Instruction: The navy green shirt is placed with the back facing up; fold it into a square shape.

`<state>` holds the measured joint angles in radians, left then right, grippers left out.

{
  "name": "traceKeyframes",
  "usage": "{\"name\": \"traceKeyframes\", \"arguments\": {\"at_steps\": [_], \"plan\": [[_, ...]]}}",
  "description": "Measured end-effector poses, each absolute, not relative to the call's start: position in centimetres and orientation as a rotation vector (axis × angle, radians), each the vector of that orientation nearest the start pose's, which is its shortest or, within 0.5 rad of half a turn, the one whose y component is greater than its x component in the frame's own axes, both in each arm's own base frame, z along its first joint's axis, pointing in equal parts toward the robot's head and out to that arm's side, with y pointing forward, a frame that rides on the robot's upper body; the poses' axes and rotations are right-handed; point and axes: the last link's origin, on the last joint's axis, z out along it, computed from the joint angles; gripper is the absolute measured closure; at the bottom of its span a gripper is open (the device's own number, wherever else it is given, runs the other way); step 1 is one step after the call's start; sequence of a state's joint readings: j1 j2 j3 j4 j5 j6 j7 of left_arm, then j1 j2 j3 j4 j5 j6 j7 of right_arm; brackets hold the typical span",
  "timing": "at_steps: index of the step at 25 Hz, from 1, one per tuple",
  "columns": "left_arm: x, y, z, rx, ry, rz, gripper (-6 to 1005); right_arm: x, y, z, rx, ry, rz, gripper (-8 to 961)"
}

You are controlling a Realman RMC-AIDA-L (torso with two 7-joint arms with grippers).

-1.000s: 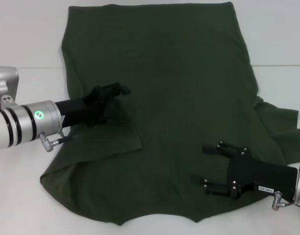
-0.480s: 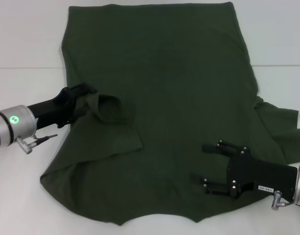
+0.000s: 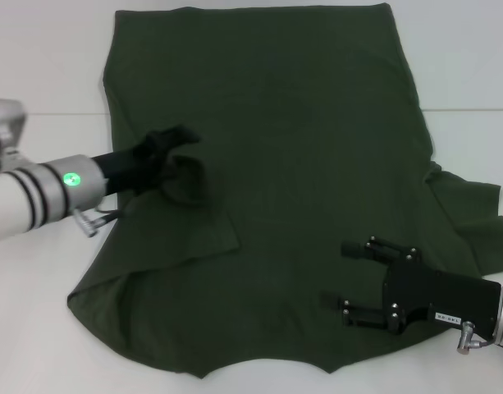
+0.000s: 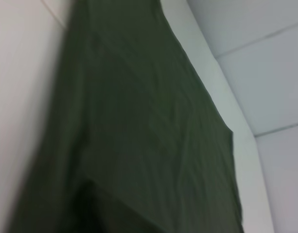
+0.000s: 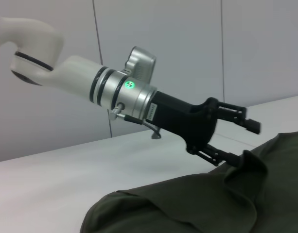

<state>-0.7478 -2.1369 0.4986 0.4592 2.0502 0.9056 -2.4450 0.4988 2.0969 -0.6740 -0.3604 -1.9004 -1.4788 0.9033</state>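
The navy green shirt [image 3: 300, 164] lies spread over a white table [image 3: 38, 57].

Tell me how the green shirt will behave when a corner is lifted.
Probably floppy: the navy green shirt bunches and folds beside the left hand. Likely light, since its thin edges lie flat. It may drag along the table rather than slide cleanly.

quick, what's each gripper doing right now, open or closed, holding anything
Left gripper: open, lower finger at the top of a raised fold of the navy green shirt.
Right gripper: open, empty, over the shirt.
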Motion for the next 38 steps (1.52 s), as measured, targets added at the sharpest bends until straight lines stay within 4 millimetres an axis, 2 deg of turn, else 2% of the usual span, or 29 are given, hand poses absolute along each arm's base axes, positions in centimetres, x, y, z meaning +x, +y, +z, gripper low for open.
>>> {"name": "traceKeyframes", "arguments": {"at_steps": [3, 6, 9, 11, 12, 14, 17, 20, 23, 27, 30, 32, 35, 38], "plan": [[-24.2, 42.3, -3.9, 2.116, 2.507, 1.195, 172, 27.9, 29.8, -5.1, -2.664, 0.384, 0.787, 70], [-22.8, 42.2, -3.7, 2.097, 2.398, 1.246, 174, 27.9, 29.8, -5.0, -2.664, 0.383, 0.789, 69], [-22.7, 41.5, -2.8, 2.063, 2.293, 1.334, 179, 27.9, 29.8, -5.0, -2.662, 0.384, 0.791, 70], [-24.3, 39.7, -1.3, 2.118, 2.180, 1.426, 184, 27.9, 29.8, -5.0, -2.655, 0.389, 0.791, 71], [-24.3, 39.7, -1.3, 2.118, 2.180, 1.426, 186, 27.9, 29.8, -5.0, -2.655, 0.389, 0.791, 70], [-25.4, 38.4, -0.6, 2.201, 2.101, 1.448, 191, 27.9, 29.9, -4.8, -2.638, 0.412, 0.806, 69], [-26.8, 35.3, 0.8, 2.485, 1.812, 1.488, 192, 28.0, 30.4, -3.9, -2.586, 0.532, 0.857, 69], [-27.5, 31.7, 2.3, 2.790, 1.397, 1.547, 190, 28.1, 31.5, -1.9, -2.524, 0.746, 0.894, 69], [-28.4, 28.6, 3.1, 3.014, 1.093, 1.534, 187, 28.1, 33.0, 1.3, -2.461, 0.962, 0.871, 69], [-29.8, 26.6, 2.9, 3.179, 0.948, 1.368, 184, 28.2, 34.8, 6.6, -2.369, 1.229, 0.694, 68], [-30.2, 25.9, 2.4, 3.211, 0.882, 1.258, 181, 28.4, 36.2, 10.6, -2.210, 1.481, 0.475, 68], [-30.2, 25.7, 2.2, 3.217, 0.852, 1.225, 179, 28.4, 36.8, 12.4, -2.098, 1.605, 0.346, 68], [-30.0, 25.6, 2.0, 3.228, 0.801, 1.206, 177, 27.8, 37.6, 14.2, -1.973, 1.671, 0.185, 68], [-30.0, 25.6, 1.8, 3.241, 0.762, 1.195, 176, 27.6, 38.5, 14.3, -1.918, 1.652, 0.010, 68]]}}
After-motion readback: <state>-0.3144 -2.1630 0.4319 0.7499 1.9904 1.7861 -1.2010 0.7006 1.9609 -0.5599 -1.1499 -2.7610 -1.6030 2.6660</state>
